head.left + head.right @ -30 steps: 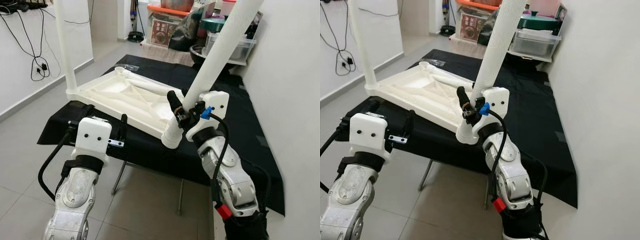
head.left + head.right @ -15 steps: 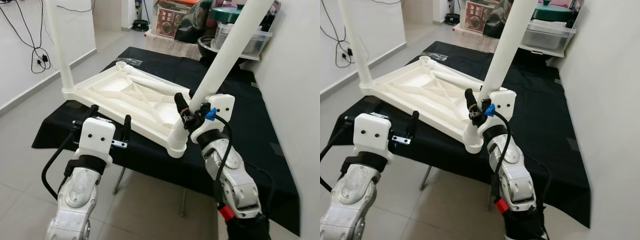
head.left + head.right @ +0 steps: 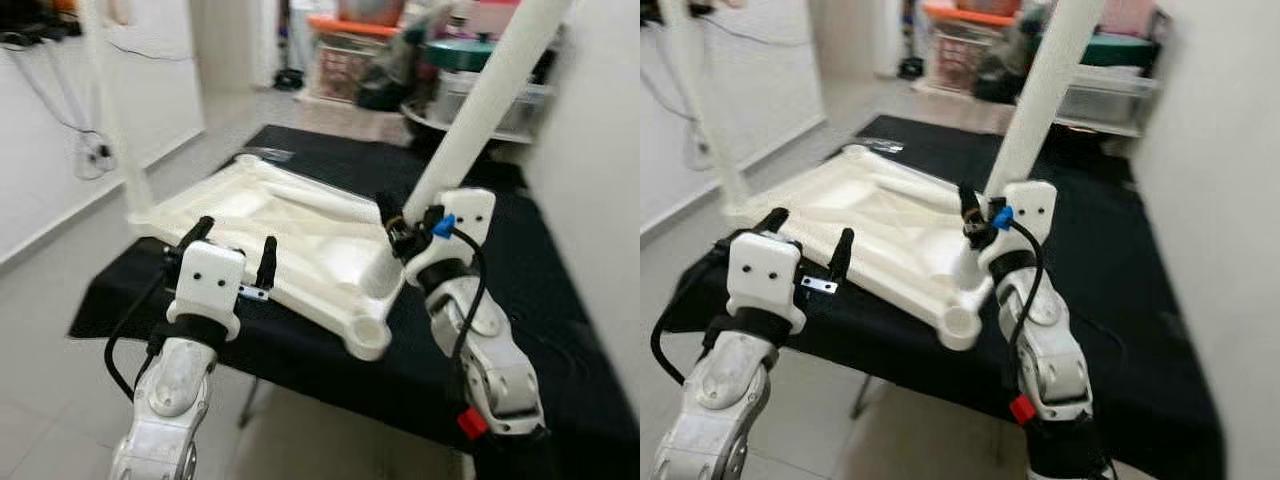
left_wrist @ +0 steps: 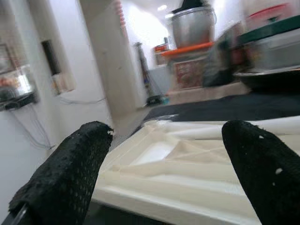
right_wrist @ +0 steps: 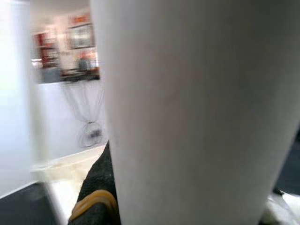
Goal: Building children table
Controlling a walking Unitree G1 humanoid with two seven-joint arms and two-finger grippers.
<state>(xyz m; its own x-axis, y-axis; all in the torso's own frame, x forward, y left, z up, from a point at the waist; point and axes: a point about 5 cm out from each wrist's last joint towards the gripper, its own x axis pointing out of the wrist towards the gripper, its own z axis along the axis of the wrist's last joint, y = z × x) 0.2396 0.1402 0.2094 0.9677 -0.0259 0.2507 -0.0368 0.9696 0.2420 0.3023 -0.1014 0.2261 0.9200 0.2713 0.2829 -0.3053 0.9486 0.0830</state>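
Note:
A white children's tabletop (image 3: 300, 225) lies upside down on a black-covered table (image 3: 560, 300). One white leg (image 3: 105, 110) stands upright at its far left corner. My right gripper (image 3: 975, 215) is shut on a second white leg (image 3: 480, 110), which tilts up to the right. That leg's lower end rests just behind the open round socket (image 3: 368, 335) at the near corner. The held leg (image 5: 197, 108) sits against one black finger (image 5: 96, 187) in the right wrist view. My left gripper (image 3: 235, 245) stands open at the tabletop's near left edge, holding nothing, with ribs (image 4: 187, 164) between its fingers (image 4: 65, 173).
Storage boxes and a pot (image 3: 350, 55) crowd the floor and shelf behind the table. A white wall runs close along the right. Cables (image 3: 90, 150) hang on the left wall. Tiled floor lies under and left of the table.
The whole view has shifted and blurred, so the camera moved. My left gripper has moved closer to the tabletop's edge. The held leg's lower end now sits further behind the near corner socket.

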